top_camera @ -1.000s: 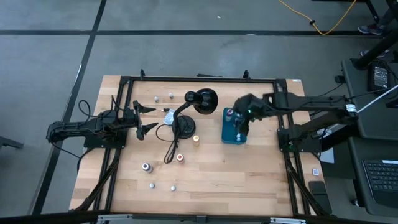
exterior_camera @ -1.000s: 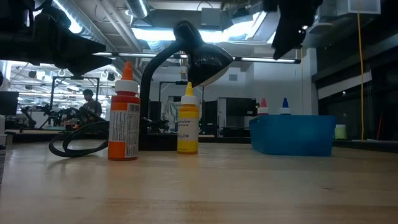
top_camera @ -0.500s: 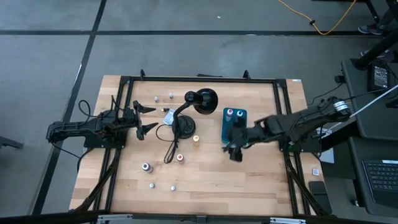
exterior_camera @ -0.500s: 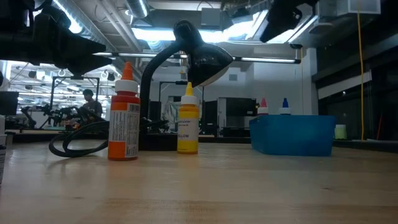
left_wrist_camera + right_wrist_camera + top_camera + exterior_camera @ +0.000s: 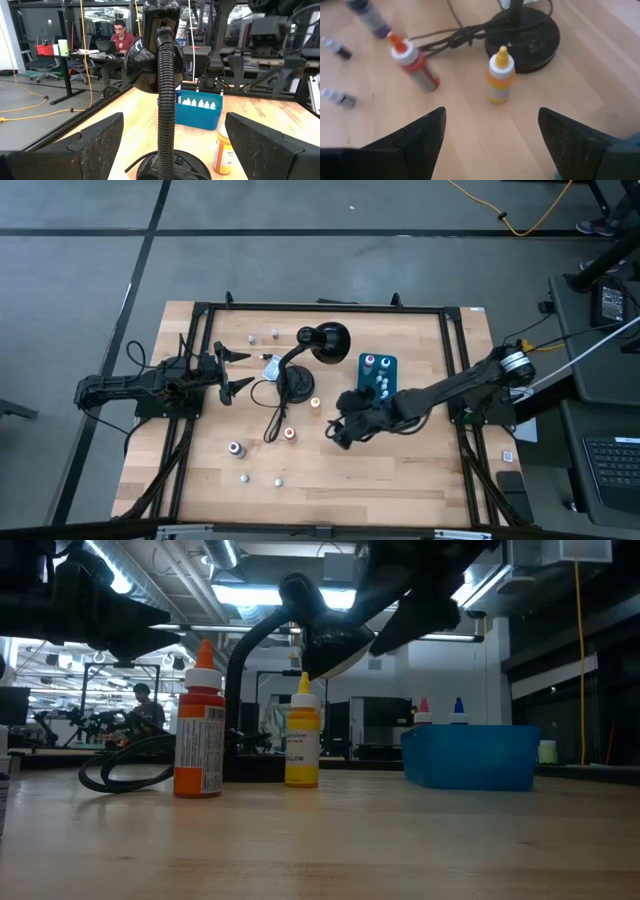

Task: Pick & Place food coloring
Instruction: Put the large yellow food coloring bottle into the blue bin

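Observation:
The food coloring shows as small dropper bottles. A yellow one (image 5: 315, 403) (image 5: 500, 75) and an orange one (image 5: 290, 434) (image 5: 412, 60) stand on their bases by the black lamp's base (image 5: 295, 385). Others stand in the teal box (image 5: 377, 380). A purple bottle (image 5: 234, 448) and tiny ones (image 5: 243, 477) are nearer the front left. My right gripper (image 5: 337, 430) (image 5: 490, 132) hovers open, slanting down, just right of the yellow bottle, with nothing between its fingers. My left gripper (image 5: 238, 370) waits open at the table's left, pointing level at the lamp.
The black desk lamp (image 5: 320, 620) (image 5: 166, 90) stands mid-table with its cord (image 5: 272, 420) curling toward the near edge. Two more tiny bottles (image 5: 262, 336) stand near the far edge. Bare wood lies in front of and right of my right gripper.
My right gripper has swung from above the teal box toward the table's near edge and left. It has sunk lower, turned at the wrist, and come close to the yellow bottle. Its fingers stay apart. No bottle has moved.

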